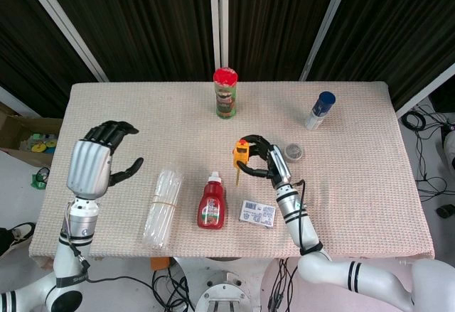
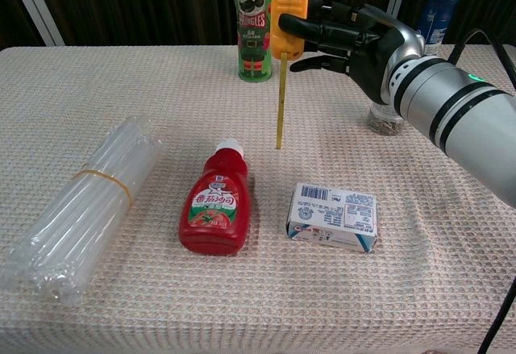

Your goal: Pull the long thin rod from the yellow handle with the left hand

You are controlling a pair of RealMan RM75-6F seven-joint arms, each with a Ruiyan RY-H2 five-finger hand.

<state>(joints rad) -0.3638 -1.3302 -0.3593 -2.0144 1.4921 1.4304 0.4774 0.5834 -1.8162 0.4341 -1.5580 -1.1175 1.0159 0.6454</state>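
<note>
My right hand grips the yellow handle and holds it upright above the table. The long thin yellow rod hangs straight down from the handle, its tip just above the cloth near the ketchup cap. My left hand is raised over the table's left edge, fingers apart and holding nothing. It is far to the left of the rod and shows only in the head view.
A red ketchup bottle lies below the rod, with a white and blue box to its right. A bundle of clear straws lies left. A Pringles can, a small jar and a blue-capped bottle stand further back.
</note>
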